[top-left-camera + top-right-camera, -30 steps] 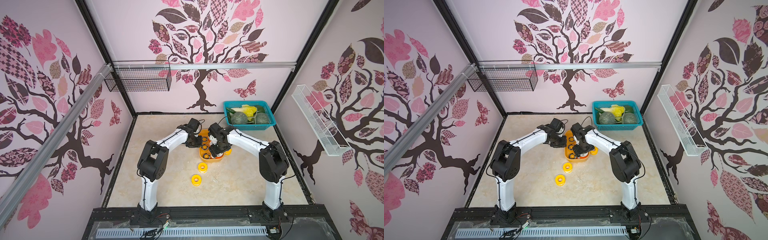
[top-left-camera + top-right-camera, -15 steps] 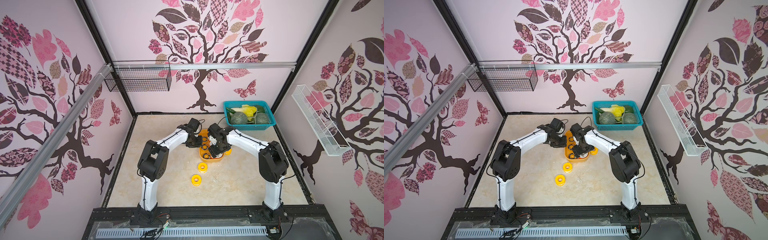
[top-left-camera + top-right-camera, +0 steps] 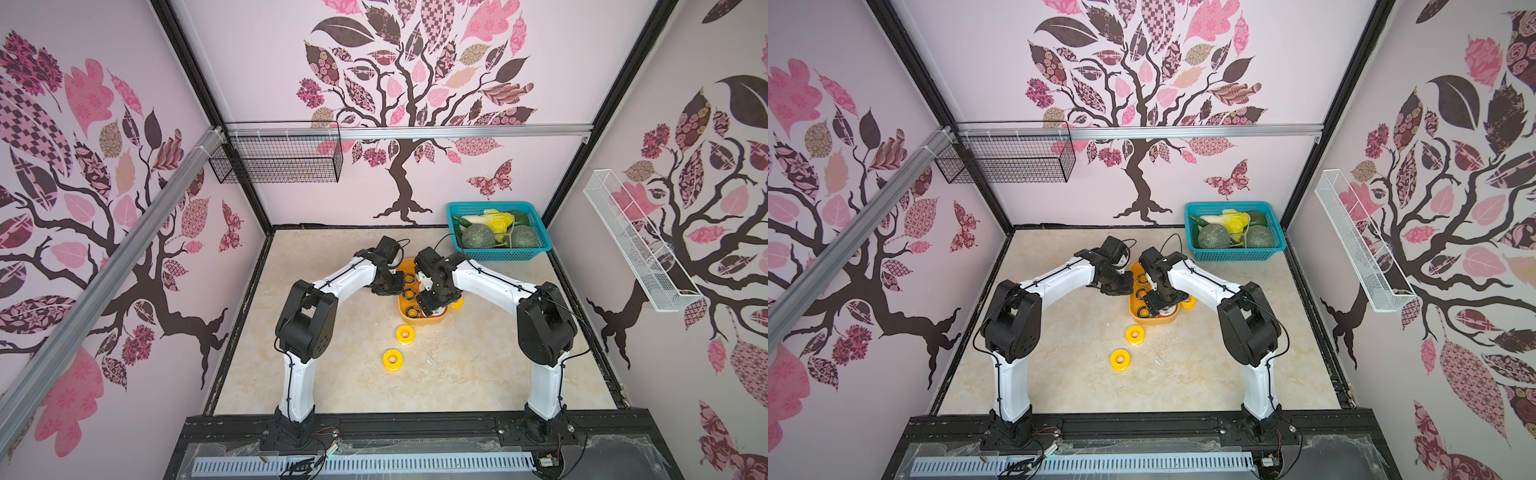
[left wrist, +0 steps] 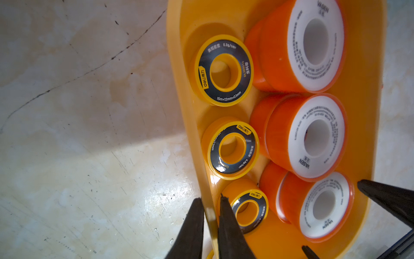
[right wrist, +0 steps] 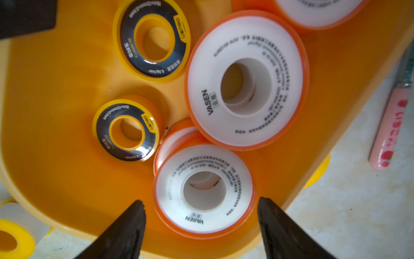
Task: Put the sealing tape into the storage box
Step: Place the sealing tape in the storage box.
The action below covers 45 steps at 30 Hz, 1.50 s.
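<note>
- Two black fingers of the left gripper (image 4: pixel 210 199) are clenched on the plain wall of the shallow yellow-orange plastic storage box (image 4: pixel 179 67), one outside it and one inside.
- Just past the inner finger, a small yellow sealing-tape spool with a black ring face (image 4: pixel 248 210) is seen. A second black-faced spool (image 4: pixel 231 150) and a third black-faced spool (image 4: pixel 224 71) are lined up along the same wall beyond the jaws.
- The right gripper (image 5: pixel 200 200) is held released. Its jaws are spread to either side of a white-faced, orange-rimmed tape spool (image 5: pixel 203 190) inside the box, with a gap left at each finger.
- That spool is stacked on a lower white-faced spool (image 5: pixel 172 139), and a neighbouring white-faced spool (image 5: pixel 246 80) is crowded against it beyond the jaws.
- On the beige marbled tabletop (image 3: pixel 478 374), a near all-yellow spool (image 3: pixel 405 334) and a far all-yellow spool (image 3: pixel 392 360) are left outside the box, nearer the robot's bases than both jaws. A third all-yellow spool (image 3: pixel 456 303) is set just beside the box wall.
- A pink-handled spoon (image 5: pixel 389 127) is laid outside the box, to one side of the right jaws.
- A teal latticed basket (image 3: pixel 498 253) holding vegetables is placed well apart.
</note>
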### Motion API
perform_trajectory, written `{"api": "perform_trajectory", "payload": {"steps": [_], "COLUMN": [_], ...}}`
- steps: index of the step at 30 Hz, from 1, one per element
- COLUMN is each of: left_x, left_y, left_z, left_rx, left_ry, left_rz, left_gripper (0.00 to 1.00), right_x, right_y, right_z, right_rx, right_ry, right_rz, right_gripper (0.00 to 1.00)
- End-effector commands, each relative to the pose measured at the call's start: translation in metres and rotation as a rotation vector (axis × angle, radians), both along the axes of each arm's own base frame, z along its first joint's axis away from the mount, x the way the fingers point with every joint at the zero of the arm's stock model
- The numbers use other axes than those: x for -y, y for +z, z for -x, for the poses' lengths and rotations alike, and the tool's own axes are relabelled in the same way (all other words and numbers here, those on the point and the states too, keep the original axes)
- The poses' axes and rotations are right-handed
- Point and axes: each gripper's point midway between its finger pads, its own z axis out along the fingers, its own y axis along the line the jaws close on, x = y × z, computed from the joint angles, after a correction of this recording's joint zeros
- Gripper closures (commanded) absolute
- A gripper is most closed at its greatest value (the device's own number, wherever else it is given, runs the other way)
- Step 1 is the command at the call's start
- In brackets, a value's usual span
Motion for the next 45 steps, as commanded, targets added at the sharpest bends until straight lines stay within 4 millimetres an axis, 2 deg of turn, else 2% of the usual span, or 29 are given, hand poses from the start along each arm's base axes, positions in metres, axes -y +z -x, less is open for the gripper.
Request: {"api": "perform_trajectory", "payload": {"steps": [1, 9, 14, 18, 23, 27, 32, 36, 41, 45], "left_x": [-0.001, 0.0, 0.004, 0.007, 0.01, 0.004, -0.014, -0.031, -0.051, -0.062], "left_y": [-0.011, -0.007, 0.005, 0.023, 0.06, 0.089, 0.103, 0.106, 0.104, 0.103], "left_z": [-0.002, -0.003, -0.004, -0.007, -0.007, -0.005, 0.009, 0.022, 0.044, 0.064], "left_rx": [-0.009, 0.0, 0.018, 0.045, 0.123, 0.192, 0.226, 0.25, 0.256, 0.254], "left_ry": [-0.012, -0.012, -0.02, -0.022, -0.038, -0.038, -0.036, -0.041, -0.051, -0.055], "left_rz": [-0.025, -0.023, 0.003, 0.031, 0.067, 0.068, 0.012, -0.036, -0.089, -0.112], "left_gripper": [0.83, 0.82, 0.76, 0.6, 0.42, 0.35, 0.35, 0.35, 0.35, 0.35], "right_x": [0.005, 0.003, -0.012, -0.009, 0.011, 0.027, 0.042, 0.051, 0.062, 0.066], "right_y": [0.0, 0.011, 0.042, 0.074, 0.098, 0.099, 0.091, 0.083, 0.066, 0.06], "right_z": [-0.007, -0.012, -0.011, -0.012, -0.013, -0.011, -0.008, -0.005, -0.005, -0.003], "right_rx": [0.02, 0.056, 0.103, 0.147, 0.188, 0.196, 0.167, 0.15, 0.1, 0.087], "right_ry": [-0.016, -0.034, -0.043, -0.085, -0.147, -0.182, -0.244, -0.287, -0.355, -0.36], "right_rz": [0.038, 0.017, -0.156, -0.306, -0.41, -0.408, -0.447, -0.494, -0.565, -0.573], "right_gripper": [0.17, 0.17, 0.16, 0.17, 0.16, 0.16, 0.17, 0.18, 0.2, 0.2]}}
